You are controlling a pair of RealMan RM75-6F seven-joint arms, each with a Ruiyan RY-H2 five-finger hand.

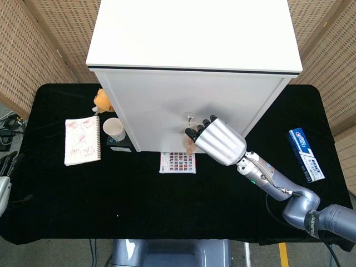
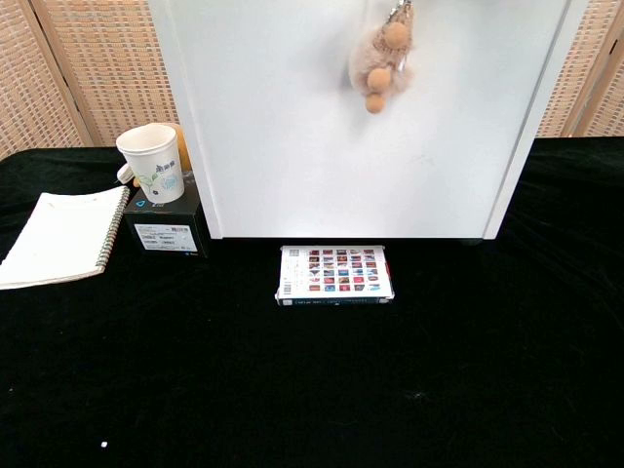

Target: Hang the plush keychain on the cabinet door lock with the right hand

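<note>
The white cabinet [image 1: 189,105] stands at the back of the black table, its small metal door lock [image 1: 190,118] in the middle of the door. My right hand [image 1: 216,140] is raised in front of the door, its dark fingertips [image 1: 197,131] just below and right of the lock. It holds the plush keychain [image 2: 376,60], a beige fuzzy toy that dangles against the door at the top of the chest view. In the head view only a pink bit of the plush keychain [image 1: 190,145] shows under the hand. My left hand [image 1: 5,173] sits at the far left edge, holding nothing.
A paper cup [image 2: 153,163] stands on a small black box [image 2: 164,227] left of the cabinet, beside a spiral notebook [image 2: 60,235]. A colourful card box [image 2: 334,275] lies before the door. A toothpaste box [image 1: 306,154] lies at the right, and an orange toy [image 1: 100,100] sits behind the cup.
</note>
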